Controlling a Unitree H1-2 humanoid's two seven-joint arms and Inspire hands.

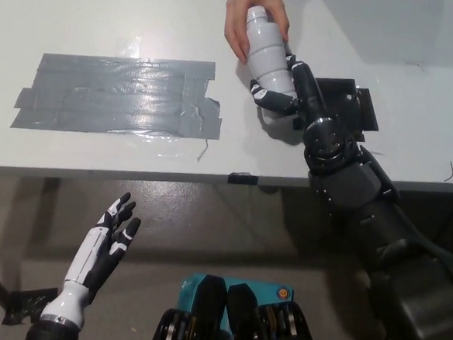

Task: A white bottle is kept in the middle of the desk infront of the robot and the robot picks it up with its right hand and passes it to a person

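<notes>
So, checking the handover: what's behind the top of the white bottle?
A person's hand wraps behind the upper end of the white bottle, while the right hand holds its lower part. The palm's contact is hidden. The left hand rests open below the desk.

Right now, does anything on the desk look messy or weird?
Yes, the grey tape patch on the desk looks messy: crooked overlapping strips, wrinkled and peeling at the right edge. Nothing is spilled. The right hand holds the white bottle while a person's hand grips its top. The left hand rests below the desk.
</notes>
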